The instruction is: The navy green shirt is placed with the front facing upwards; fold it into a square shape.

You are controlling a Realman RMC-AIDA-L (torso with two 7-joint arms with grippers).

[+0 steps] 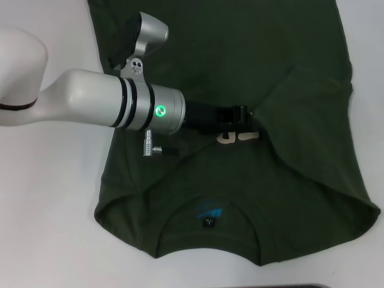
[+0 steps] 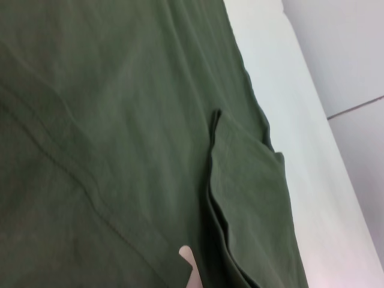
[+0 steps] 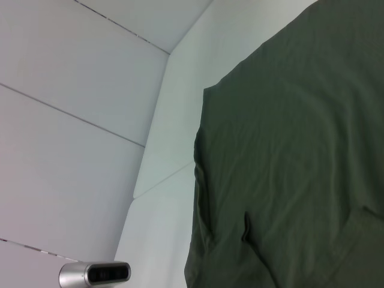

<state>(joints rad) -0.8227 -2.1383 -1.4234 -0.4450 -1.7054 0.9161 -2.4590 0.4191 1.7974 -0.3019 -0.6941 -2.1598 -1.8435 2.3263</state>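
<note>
Left gripper (image 1: 243,117) reaches low across navy green shirt (image 1: 300,72) — jaw state unclear.

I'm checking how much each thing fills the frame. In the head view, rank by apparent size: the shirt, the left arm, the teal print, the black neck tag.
1. navy green shirt
2. left arm, enlarged by nearness to the camera
3. teal print
4. black neck tag

Cream lettering (image 1: 239,137) on the navy green shirt (image 1: 288,174), mostly hidden, perhaps unreadable.

Robot lab or test cell: bare white table (image 1: 54,240), plain white panelled walls (image 3: 72,120), tiled floor.
</note>
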